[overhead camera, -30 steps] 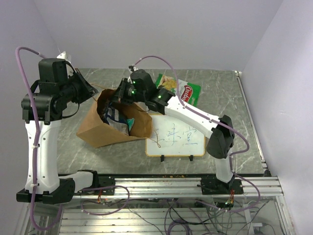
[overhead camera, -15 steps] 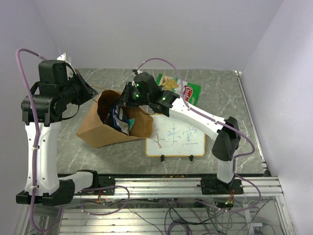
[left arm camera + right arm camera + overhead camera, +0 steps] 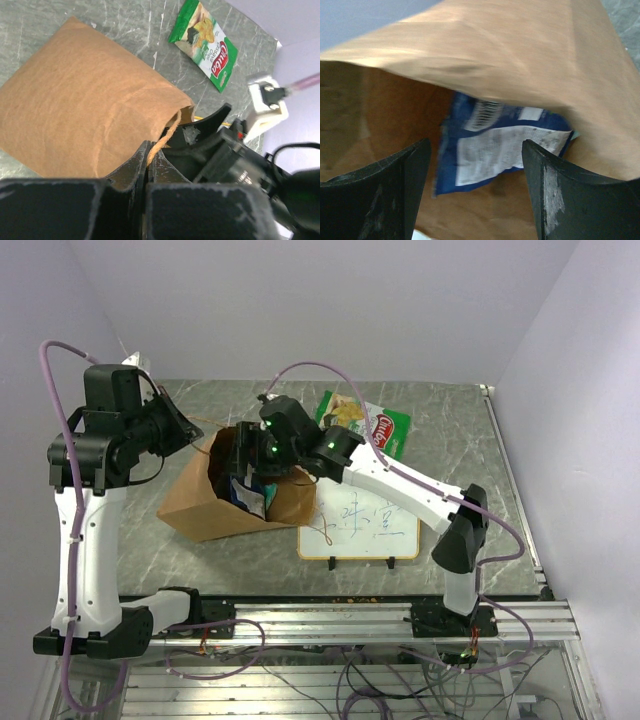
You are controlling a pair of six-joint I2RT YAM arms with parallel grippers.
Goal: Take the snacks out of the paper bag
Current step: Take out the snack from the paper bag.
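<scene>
The brown paper bag (image 3: 195,508) lies on its side, mouth toward the right. My left gripper (image 3: 148,151) is shut on its twisted string handle (image 3: 169,134) and holds the mouth up. My right gripper (image 3: 476,150) is open at the bag's mouth (image 3: 243,455), its jaws wide apart with nothing between them. Just beyond its fingertips, inside the bag, lies a dark blue snack packet (image 3: 492,150) with a white label, also showing in the top view (image 3: 250,496). A green chip bag (image 3: 372,423) with a red logo lies flat on the table behind the paper bag (image 3: 205,42).
A framed whiteboard (image 3: 362,528) with blue writing lies on the grey marble table (image 3: 450,420) to the right of the bag, under my right arm. A metal rail (image 3: 330,620) runs along the near edge.
My right gripper has opened wide and moved a little toward the near edge of the table. The left gripper still holds the string handle in much the same place.
</scene>
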